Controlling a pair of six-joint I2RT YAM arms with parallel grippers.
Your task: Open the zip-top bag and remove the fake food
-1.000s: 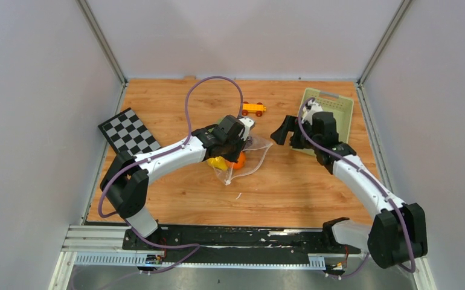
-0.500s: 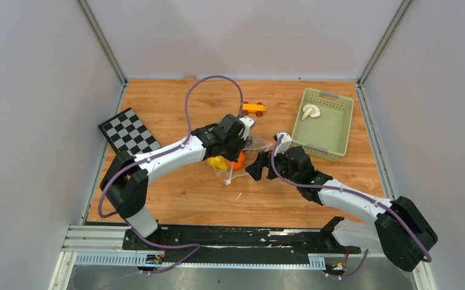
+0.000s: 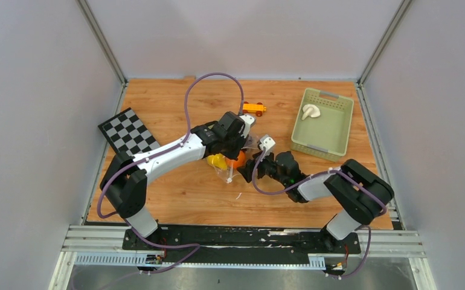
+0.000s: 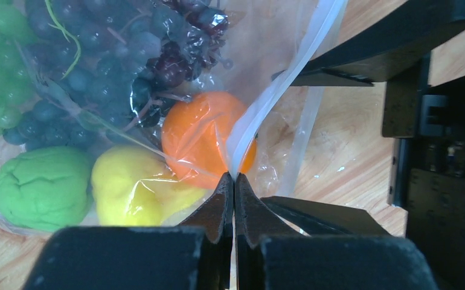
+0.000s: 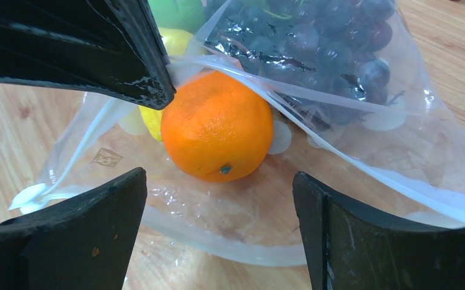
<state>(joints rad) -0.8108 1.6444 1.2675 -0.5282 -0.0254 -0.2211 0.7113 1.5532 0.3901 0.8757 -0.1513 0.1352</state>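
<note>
The clear zip-top bag [image 3: 249,158] lies mid-table with its mouth held open. My left gripper [image 4: 234,178] is shut on the bag's white zip strip [image 4: 278,84], lifting the upper lip. Inside show the orange ball [image 5: 217,125], the yellow lemon [image 4: 130,187], a green piece [image 4: 40,187] and the dark grape bunch [image 5: 314,42]. My right gripper [image 5: 218,199] is open at the bag's mouth, its fingers [image 5: 91,211] reaching over the lower lip just short of the orange ball. A white mushroom [image 3: 310,111] lies in the green basket [image 3: 337,134].
An orange-yellow toy car [image 3: 253,108] sits at the back middle. A checkerboard [image 3: 128,131] lies at the left. The green basket stands at the back right. The enclosure walls close in the table on three sides.
My right arm swung from over the green basket down and left to the bag's mouth, leaving the mushroom in the basket. My left gripper kept its hold on the bag.
</note>
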